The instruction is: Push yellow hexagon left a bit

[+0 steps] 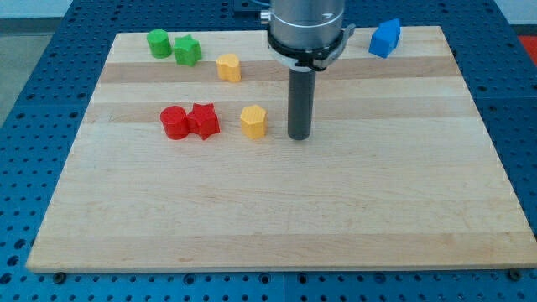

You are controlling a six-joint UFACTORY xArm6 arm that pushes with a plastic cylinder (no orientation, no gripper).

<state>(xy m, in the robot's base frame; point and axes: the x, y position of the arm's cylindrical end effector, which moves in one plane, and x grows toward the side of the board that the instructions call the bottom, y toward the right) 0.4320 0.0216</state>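
Note:
The yellow hexagon (253,121) sits on the wooden board a little left of the view's middle. My tip (299,136) rests on the board just to the hexagon's right, with a small gap between them. A second yellow block (228,67), rounded in shape, lies further up and slightly left.
A red cylinder (174,122) and a red star-like block (203,121) touch each other left of the hexagon. A green cylinder (159,43) and a green block (187,51) sit at the top left. A blue block (385,38) sits at the top right. The board's edge (277,268) runs along the bottom.

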